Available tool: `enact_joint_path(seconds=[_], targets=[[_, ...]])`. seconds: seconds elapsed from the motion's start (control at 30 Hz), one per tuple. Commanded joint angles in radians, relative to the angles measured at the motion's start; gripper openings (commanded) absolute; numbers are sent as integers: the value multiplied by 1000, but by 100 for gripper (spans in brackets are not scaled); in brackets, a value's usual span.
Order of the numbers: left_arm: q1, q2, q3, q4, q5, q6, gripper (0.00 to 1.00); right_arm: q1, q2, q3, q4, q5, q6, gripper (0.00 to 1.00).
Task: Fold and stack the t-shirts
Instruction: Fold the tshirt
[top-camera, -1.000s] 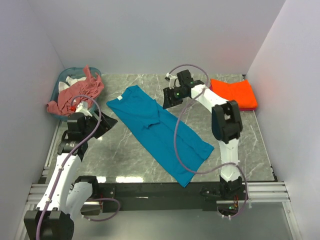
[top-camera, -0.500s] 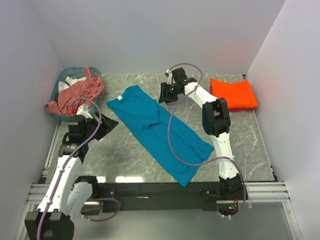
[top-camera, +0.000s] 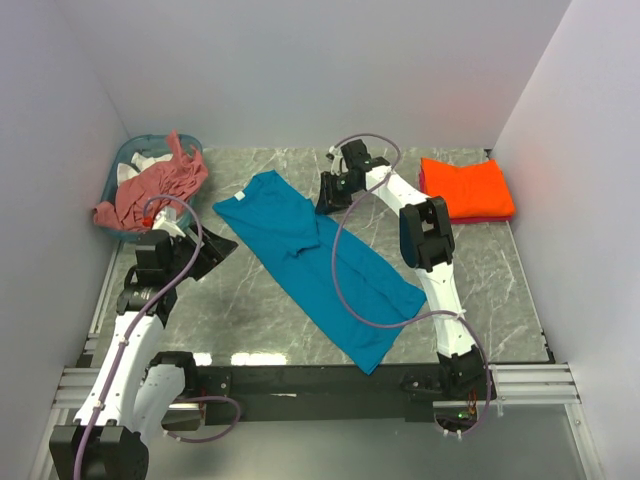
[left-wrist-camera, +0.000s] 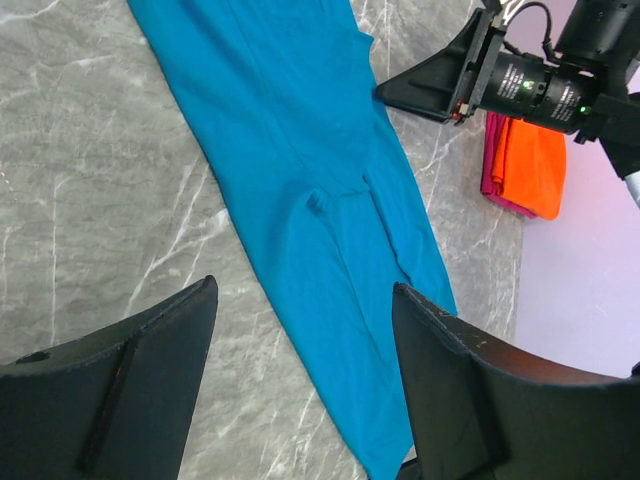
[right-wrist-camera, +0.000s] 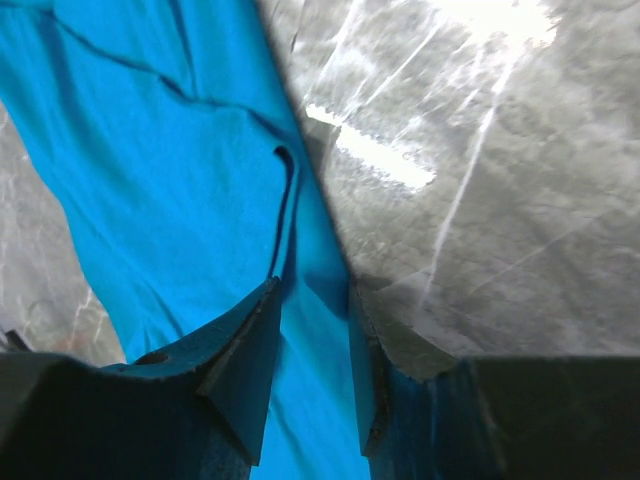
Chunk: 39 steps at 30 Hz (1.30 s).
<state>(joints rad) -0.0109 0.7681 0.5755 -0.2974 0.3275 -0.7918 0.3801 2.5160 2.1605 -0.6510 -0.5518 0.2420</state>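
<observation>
A teal-blue t-shirt (top-camera: 310, 260) lies flat and diagonal across the table; it also shows in the left wrist view (left-wrist-camera: 300, 150) and the right wrist view (right-wrist-camera: 150, 150). My right gripper (top-camera: 326, 200) is low over the shirt's upper right edge. Its jaws (right-wrist-camera: 311, 290) stand narrowly apart with the cloth's edge between them. My left gripper (top-camera: 218, 250) is wide open and empty (left-wrist-camera: 303, 295), just left of the shirt. A folded orange t-shirt (top-camera: 467, 187) lies at the back right. A salmon-pink t-shirt (top-camera: 160, 185) hangs over a basket.
The teal plastic basket (top-camera: 125, 160) stands at the back left corner. A dark pink folded cloth (left-wrist-camera: 492, 170) lies under the orange shirt. Grey walls close in the left, back and right. The right arm's cable (top-camera: 345, 280) loops over the shirt.
My right gripper has come down to the teal shirt's right edge. The left arm has hardly moved.
</observation>
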Motion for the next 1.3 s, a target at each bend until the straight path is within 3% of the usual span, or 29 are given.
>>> enact_joint_path(seconds=[0.0, 0.17, 0.47, 1.13, 1.23, 1.27], targets=[[3, -20, 0, 32, 22, -12, 76, 14, 24, 21, -44, -39, -3, 39], [3, -12, 0, 38, 25, -14, 76, 13, 35, 33, -45, -46, 2, 31], [3, -3, -19, 49, 24, -11, 76, -7, 35, 36, -6, -33, 32, 0], [3, 83, -52, 142, 42, 0, 76, -240, 6, 7, 122, 12, 201, 0], [2, 170, -19, 181, 71, 11, 74, -251, 7, 50, 71, -3, 139, 15], [0, 227, -6, 193, 74, 12, 74, -253, -2, 59, 24, -11, 76, 25]])
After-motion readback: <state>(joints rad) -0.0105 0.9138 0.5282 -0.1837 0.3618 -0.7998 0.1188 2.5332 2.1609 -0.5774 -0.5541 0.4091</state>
